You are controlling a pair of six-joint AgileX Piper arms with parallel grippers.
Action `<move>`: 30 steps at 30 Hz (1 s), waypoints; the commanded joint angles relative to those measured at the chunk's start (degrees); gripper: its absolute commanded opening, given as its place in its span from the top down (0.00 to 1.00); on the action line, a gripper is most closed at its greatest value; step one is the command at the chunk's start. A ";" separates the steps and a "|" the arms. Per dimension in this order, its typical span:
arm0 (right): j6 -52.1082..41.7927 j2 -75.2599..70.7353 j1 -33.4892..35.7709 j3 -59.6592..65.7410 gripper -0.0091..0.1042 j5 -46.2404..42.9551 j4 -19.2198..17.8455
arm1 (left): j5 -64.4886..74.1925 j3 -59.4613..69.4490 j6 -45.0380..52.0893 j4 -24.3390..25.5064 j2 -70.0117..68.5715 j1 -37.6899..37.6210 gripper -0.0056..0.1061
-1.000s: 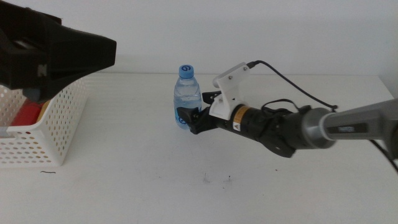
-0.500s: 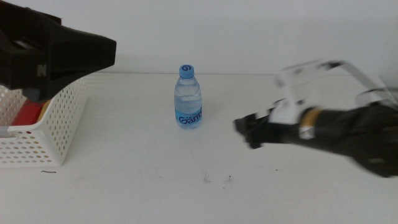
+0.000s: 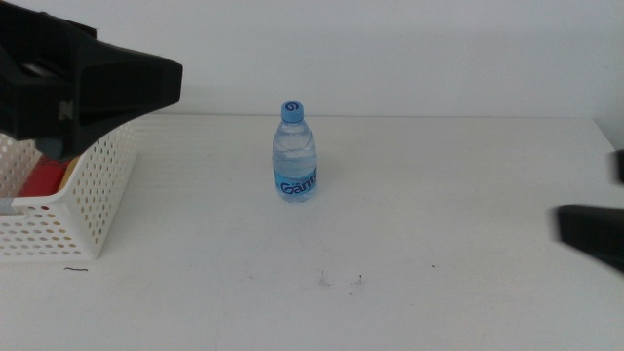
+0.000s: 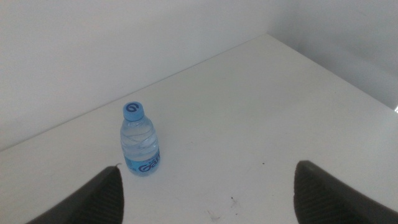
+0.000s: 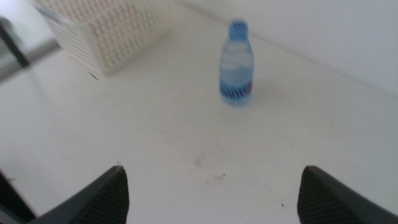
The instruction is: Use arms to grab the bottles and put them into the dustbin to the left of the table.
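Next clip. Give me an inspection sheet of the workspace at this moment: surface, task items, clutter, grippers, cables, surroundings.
Surface: white table, a few small dark specks near the front.
Task items: water bottle upright mid-table, blue cap on, nothing touching it. White dustbin at the table's left, something red inside.
Clutter: nothing seen.
Grippers: left gripper jaws wide open, empty, above the dustbin. Right gripper open, empty, at the table's right edge, away from the bottle.
Cables: nothing seen.
Surroundings: plain white wall behind the table.
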 commanded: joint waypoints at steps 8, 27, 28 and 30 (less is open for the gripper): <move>7.03 -0.86 0.14 -13.46 0.13 10.48 -3.82 | -0.76 -0.40 0.03 -0.10 -0.23 -0.11 0.11; 7.24 -0.63 0.14 -13.91 0.13 7.22 -3.77 | -9.80 -0.40 0.02 7.27 -0.23 -0.11 0.11; 7.24 -0.63 0.14 -13.91 0.13 7.22 -3.77 | -9.80 -0.40 -0.10 9.05 -0.23 -0.11 0.11; 7.24 -0.63 0.14 -13.91 0.13 7.22 -3.77 | -10.10 -0.30 -0.18 12.60 -0.23 -0.11 0.11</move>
